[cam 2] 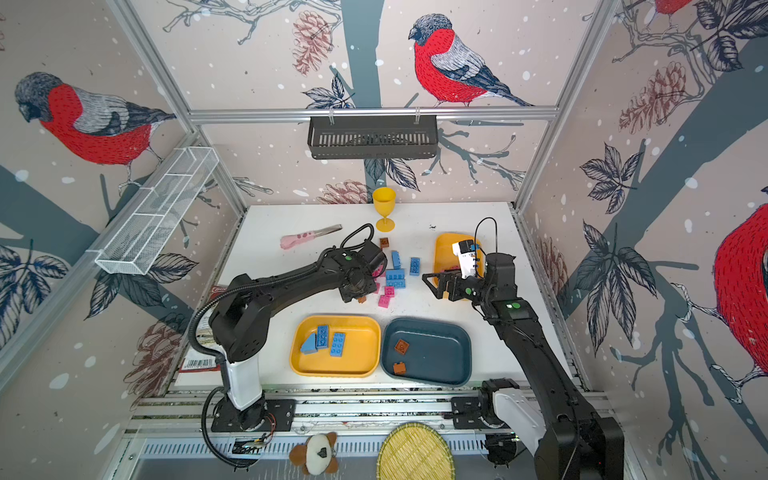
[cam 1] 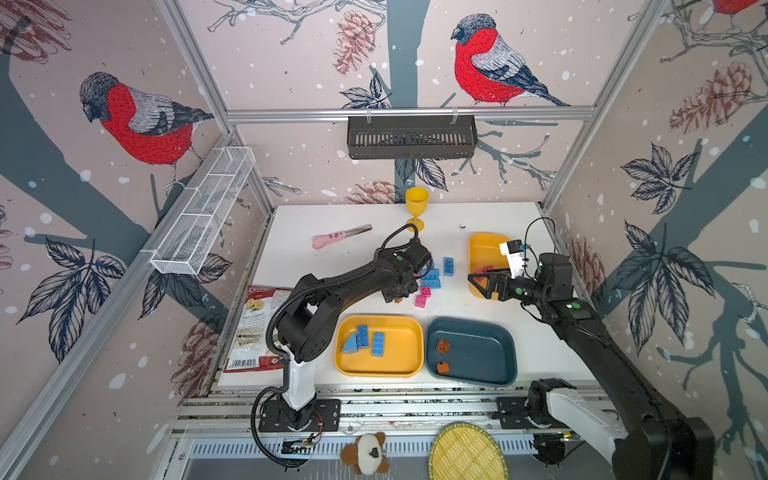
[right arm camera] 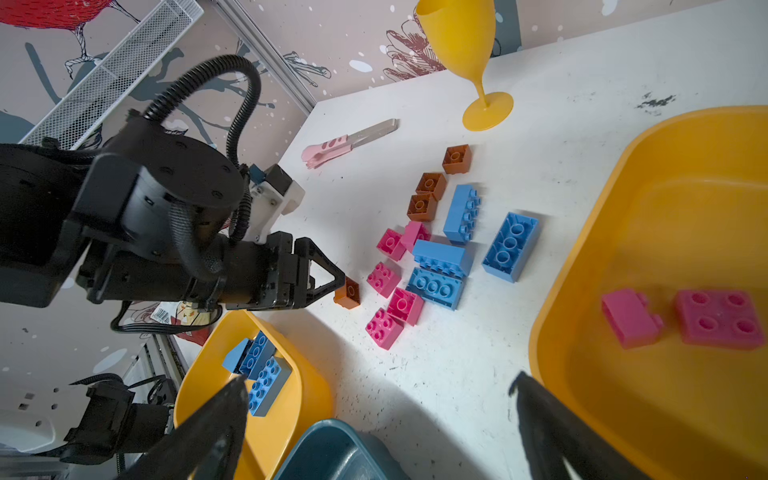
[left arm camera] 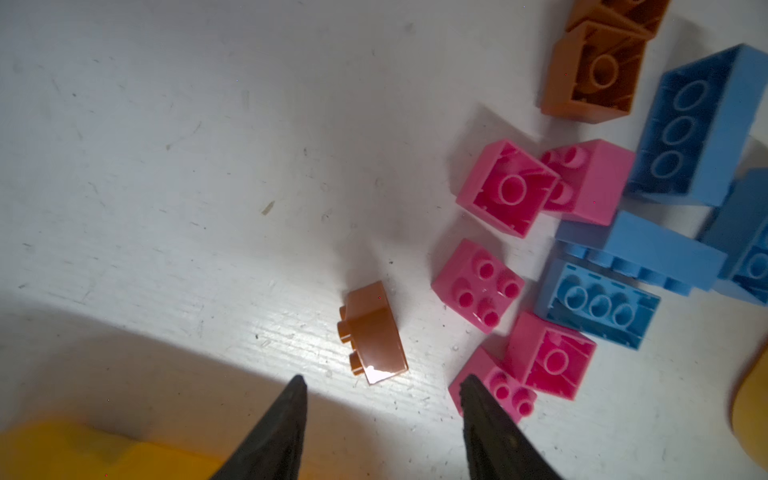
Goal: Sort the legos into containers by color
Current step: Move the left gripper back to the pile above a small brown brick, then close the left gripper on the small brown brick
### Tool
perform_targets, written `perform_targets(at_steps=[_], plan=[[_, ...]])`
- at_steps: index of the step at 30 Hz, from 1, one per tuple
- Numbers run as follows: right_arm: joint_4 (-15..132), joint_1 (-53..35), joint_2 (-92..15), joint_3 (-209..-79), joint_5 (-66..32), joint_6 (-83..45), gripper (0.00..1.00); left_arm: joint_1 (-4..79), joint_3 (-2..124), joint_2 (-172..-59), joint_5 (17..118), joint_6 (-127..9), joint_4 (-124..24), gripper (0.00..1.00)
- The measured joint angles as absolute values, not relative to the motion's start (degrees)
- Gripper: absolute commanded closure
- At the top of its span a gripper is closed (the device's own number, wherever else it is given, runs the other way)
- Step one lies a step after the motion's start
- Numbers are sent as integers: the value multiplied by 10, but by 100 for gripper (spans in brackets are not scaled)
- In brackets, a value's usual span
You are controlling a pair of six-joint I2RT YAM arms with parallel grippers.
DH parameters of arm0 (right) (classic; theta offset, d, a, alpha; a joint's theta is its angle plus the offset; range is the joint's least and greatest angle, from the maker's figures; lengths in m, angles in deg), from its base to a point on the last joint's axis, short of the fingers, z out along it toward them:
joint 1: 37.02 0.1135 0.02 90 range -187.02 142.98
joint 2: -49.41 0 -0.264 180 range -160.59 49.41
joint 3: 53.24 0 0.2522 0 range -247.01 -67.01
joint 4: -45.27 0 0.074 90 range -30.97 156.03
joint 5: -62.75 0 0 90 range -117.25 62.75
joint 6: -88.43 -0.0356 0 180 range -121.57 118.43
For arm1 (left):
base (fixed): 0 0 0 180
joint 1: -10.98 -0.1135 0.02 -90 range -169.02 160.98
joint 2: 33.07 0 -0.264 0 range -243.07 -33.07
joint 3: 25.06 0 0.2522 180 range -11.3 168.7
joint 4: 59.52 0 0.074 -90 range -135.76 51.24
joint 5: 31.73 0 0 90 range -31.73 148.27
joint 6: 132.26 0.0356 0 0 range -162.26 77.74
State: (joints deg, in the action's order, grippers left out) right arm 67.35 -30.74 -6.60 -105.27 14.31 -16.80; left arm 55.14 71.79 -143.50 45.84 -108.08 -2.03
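- A brown brick (left arm camera: 374, 332) is seen lying on its side on the white counter (left arm camera: 166, 166), studs turned sideways. It lies just ahead of the tips of the left claw (left arm camera: 382, 380), in line with the gap between them.
- The left claw is held partly open. Nothing is gripped, and the brick is not enclosed by the jaws.
- Loose pink bricks (left arm camera: 478, 284) and blue bricks (left arm camera: 598, 305) are clustered just beside the brown brick. One pink brick is partly hidden behind a fingertip.
- Three blue pieces (cam 1: 365, 338) are held in the larger yellow tray (cam 1: 403, 345), and two brown squares (cam 1: 443, 346) in the teal tray (cam 1: 478, 353).
- A pink pair (right arm camera: 719, 318) is found in the smaller yellow tray (right arm camera: 665, 208). Beside it the right claw (right arm camera: 378, 384) is held wide open and empty above the counter.
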Motion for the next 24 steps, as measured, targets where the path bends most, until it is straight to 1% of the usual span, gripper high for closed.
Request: perform_targets(at_steps=[10, 15, 18, 19, 20, 24], plan=[[670, -307, -77, -1049, 147, -168, 1, 551, 709, -1478, 457, -1108, -36, 59], [670, -306, -80, -1049, 147, -168, 1, 551, 703, -1488, 460, -1108, -48, 70], [670, -306, -82, -1049, 147, -168, 0, 549, 700, -1488, 460, -1105, -52, 82], [669, -305, -83, -1049, 147, -168, 1, 549, 698, -1487, 460, -1097, -56, 85], [669, -305, -83, -1049, 147, -168, 0, 548, 696, -1484, 460, -1097, -60, 86], [668, -305, -84, -1050, 147, -168, 0, 546, 690, -1470, 461, -1081, -64, 85]])
